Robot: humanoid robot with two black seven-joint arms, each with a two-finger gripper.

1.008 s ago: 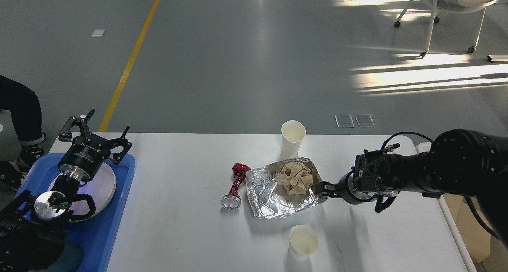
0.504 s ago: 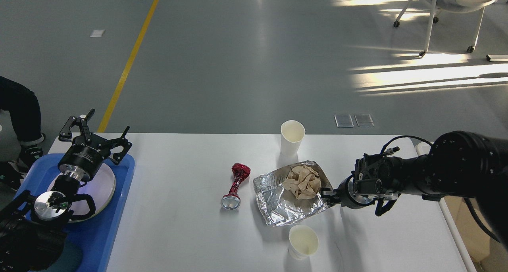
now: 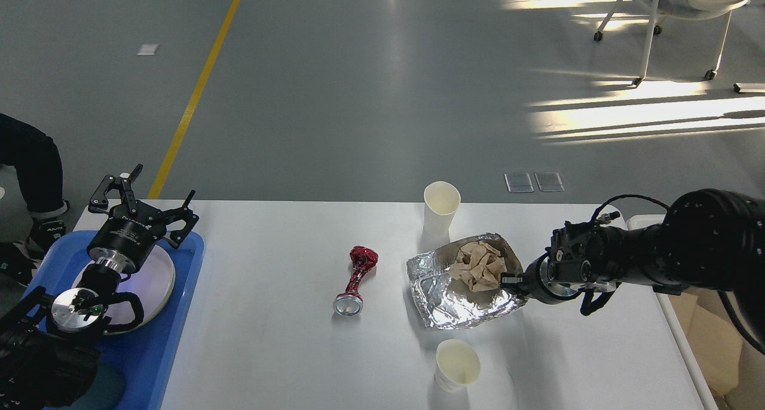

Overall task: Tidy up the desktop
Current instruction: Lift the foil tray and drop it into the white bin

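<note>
At the right edge of the crumpled foil sheet (image 3: 463,290), the right gripper (image 3: 513,280) is clamped on the foil, its jaws closed over the rim; a wad of brown paper (image 3: 478,265) lies in the foil just beside the fingertips; the black right arm runs off to the right side of the view. The left gripper (image 3: 140,190) hovers over the far end of the blue tray (image 3: 179,314) with its jaws spread apart, above a round grey plate (image 3: 158,278) in the tray.

The desktop (image 3: 269,338) fills the lower half of the view; it is white, matte and smooth, with rounded far corners. On it, a crushed red can (image 3: 355,274) lies left of the foil, apart from it; one white paper cup (image 3: 441,207) stands upright near the far edge, just behind the foil; a second paper cup (image 3: 457,365) stands nearer, in front of the foil.

Beyond the desk lies a glossy grey floor (image 3: 358,87) with a yellow line (image 3: 197,93); sunlight falls across it at right, by a white wheeled chair (image 3: 675,9); a person's dark leg (image 3: 27,165) shows at left.
</note>
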